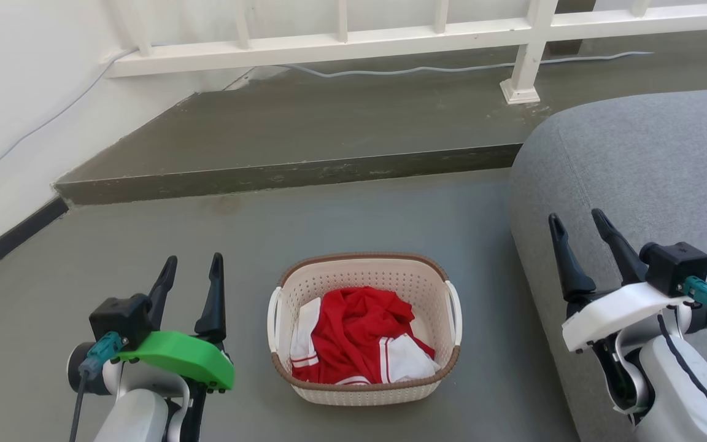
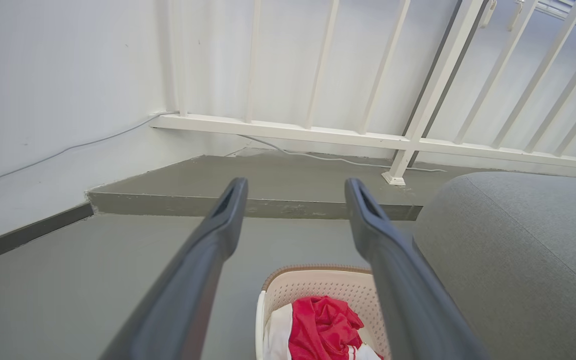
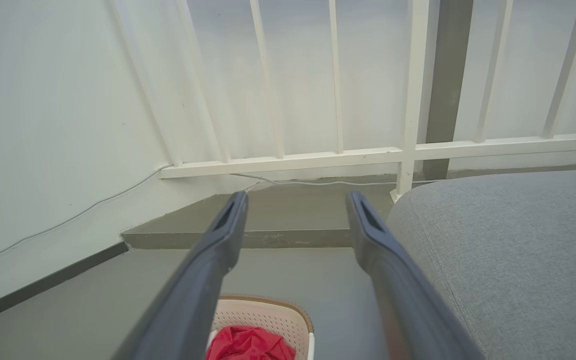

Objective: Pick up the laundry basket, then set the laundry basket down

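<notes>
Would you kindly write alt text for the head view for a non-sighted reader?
A cream laundry basket holding red and white clothing sits on the grey floor between the open left gripper and open right gripper, neither touching it. A grey upholstered seat is at the right, a white railing behind.

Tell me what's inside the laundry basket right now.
A crumpled red and white garment lies in the laundry basket, covering most of its floor. Anything beneath it is hidden.
</notes>
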